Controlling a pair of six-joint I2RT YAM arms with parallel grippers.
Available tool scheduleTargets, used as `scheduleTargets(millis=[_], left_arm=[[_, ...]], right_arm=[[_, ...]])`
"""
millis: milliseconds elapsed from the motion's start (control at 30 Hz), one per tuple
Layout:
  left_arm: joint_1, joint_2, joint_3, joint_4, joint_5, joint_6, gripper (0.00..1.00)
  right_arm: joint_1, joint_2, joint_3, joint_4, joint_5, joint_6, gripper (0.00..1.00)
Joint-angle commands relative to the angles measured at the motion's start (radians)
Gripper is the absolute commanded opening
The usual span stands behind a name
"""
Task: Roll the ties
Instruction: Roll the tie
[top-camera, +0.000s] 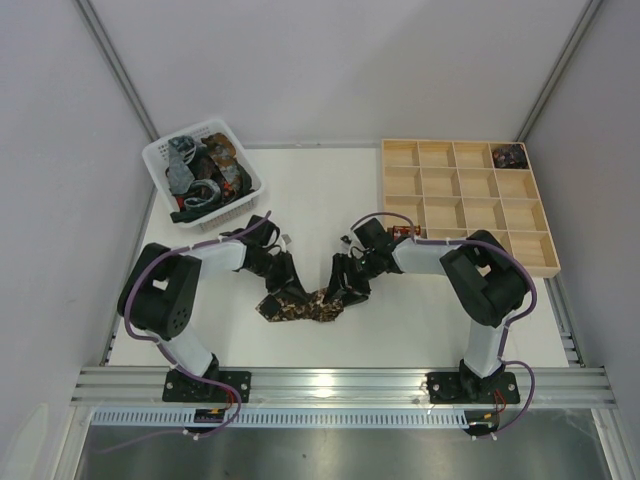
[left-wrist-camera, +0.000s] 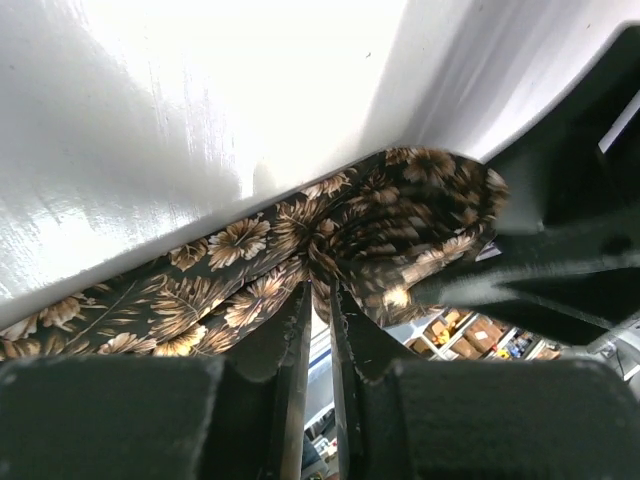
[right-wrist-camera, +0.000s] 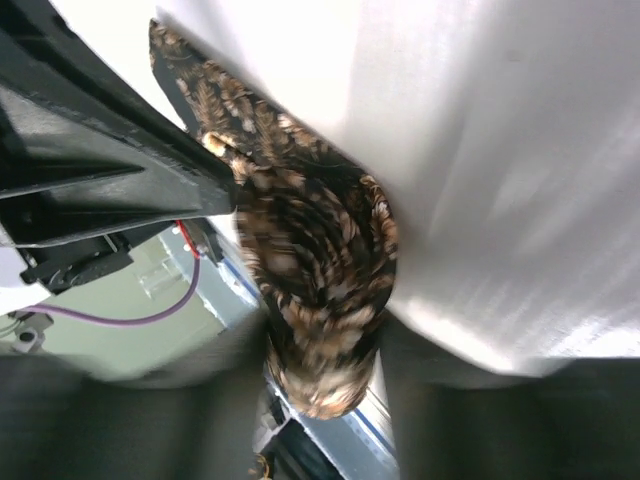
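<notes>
Brown floral tie (top-camera: 300, 303) half-rolled: left fingers (left-wrist-camera: 285, 350) pinch its flat length, right fingers (right-wrist-camera: 440, 420) open around the roll; next, likely more winding.

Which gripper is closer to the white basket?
Left. The left gripper sits off the white basket's near right corner, pinching the floral tie; the right gripper is opening around it farther right.

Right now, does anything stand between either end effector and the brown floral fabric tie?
Nothing visible does. The left end effector pinches the brown floral fabric tie; its rolled end fills the right end effector.
</notes>
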Motion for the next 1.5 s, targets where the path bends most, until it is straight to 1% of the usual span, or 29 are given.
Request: scheduleTargets(millis=[0,100,167,200,233,267,300,333,400,433,467,500,533,567,600,633,667,700,733,800,833,900,967,1033,1233,1467], left_arm=[[0.008,-0.020,0.028,-0.002,-0.013,0.031,0.18],[0.010,-0.026,0.023,-0.004,-0.013,0.033,0.18],[0.010,-0.033,0.019,-0.002,-0.013,0.031,0.19],[0.011,-0.037,0.017,-0.004,-0.011,0.031,0.19],[0.011,-0.043,0.013,-0.004,-0.014,0.031,0.19],[0.013,-0.049,0.011,-0.004,-0.016,0.033,0.19],[0.017,-0.061,0.010,-0.005,-0.016,0.033,0.19],[0.022,-0.070,0.004,-0.005,-0.017,0.030,0.19],[0.034,-0.102,-0.006,0.001,-0.025,0.028,0.21],[0.040,-0.113,-0.013,0.005,-0.028,0.031,0.23],[0.045,-0.122,-0.016,0.005,-0.031,0.033,0.24],[0.057,-0.132,-0.019,0.007,-0.036,0.036,0.26],[0.063,-0.145,-0.024,0.007,-0.037,0.040,0.26],[0.069,-0.155,-0.026,0.010,-0.037,0.042,0.27],[0.082,-0.162,-0.032,0.019,-0.033,0.042,0.27],[0.088,-0.176,-0.041,0.025,-0.030,0.042,0.27],[0.099,-0.182,-0.047,0.038,-0.027,0.040,0.27],[0.103,-0.188,-0.053,0.047,-0.024,0.039,0.28],[0.106,-0.204,-0.068,0.054,-0.017,0.034,0.28],[0.120,-0.221,-0.085,0.074,-0.011,0.028,0.29],[0.123,-0.231,-0.110,0.085,-0.011,0.019,0.29],[0.134,-0.270,-0.136,0.114,0.001,0.008,0.30],[0.135,-0.297,-0.168,0.136,0.015,-0.006,0.31],[0.139,-0.311,-0.185,0.137,0.022,-0.007,0.31],[0.151,-0.339,-0.223,0.163,0.050,-0.010,0.32],[0.175,-0.348,-0.259,0.190,0.090,-0.015,0.32]], right_arm=[[-0.005,-0.031,0.022,-0.035,0.036,-0.007,0.58],[-0.002,-0.053,0.032,-0.068,0.040,-0.057,0.70],[-0.005,-0.094,0.040,-0.104,0.053,-0.096,0.74],[-0.006,-0.108,0.058,-0.125,0.062,-0.117,0.79],[-0.006,-0.120,0.069,-0.180,0.085,-0.189,0.85],[-0.006,-0.145,0.086,-0.208,0.099,-0.227,0.89],[-0.006,-0.154,0.098,-0.232,0.115,-0.273,0.99],[-0.006,-0.166,0.126,-0.275,0.144,-0.354,1.00],[0.001,-0.202,0.149,-0.308,0.180,-0.441,1.00],[0.006,-0.212,0.164,-0.311,0.199,-0.529,1.00],[0.014,-0.228,0.166,-0.302,0.210,-0.583,1.00],[0.030,-0.276,0.155,-0.283,0.222,-0.640,1.00],[0.079,-0.304,0.114,-0.228,0.251,-0.721,1.00],[0.121,-0.339,0.083,-0.208,0.268,-0.909,1.00],[0.160,-0.394,0.049,-0.184,0.370,-1.018,1.00],[0.238,-0.418,0.020,-0.149,0.418,-1.106,1.00],[0.259,-0.429,-0.021,-0.131,0.453,-1.245,1.00],[0.261,-0.409,-0.023,-0.119,0.467,-1.281,1.00],[0.239,-0.384,-0.002,-0.154,0.442,-1.312,1.00],[0.224,-0.319,0.096,-0.237,0.371,-1.415,1.00],[0.222,-0.268,0.118,-0.284,0.366,-1.435,1.00],[0.222,-0.246,0.135,-0.279,0.354,-1.470,1.00],[0.228,-0.235,0.130,-0.234,0.357,-1.473,1.00],[0.234,-0.197,0.149,-0.263,0.346,-1.507,1.00],[0.230,-0.153,0.210,-0.303,0.277,-1.481,1.00],[0.257,-0.116,0.212,-0.305,0.279,-1.455,1.00]])
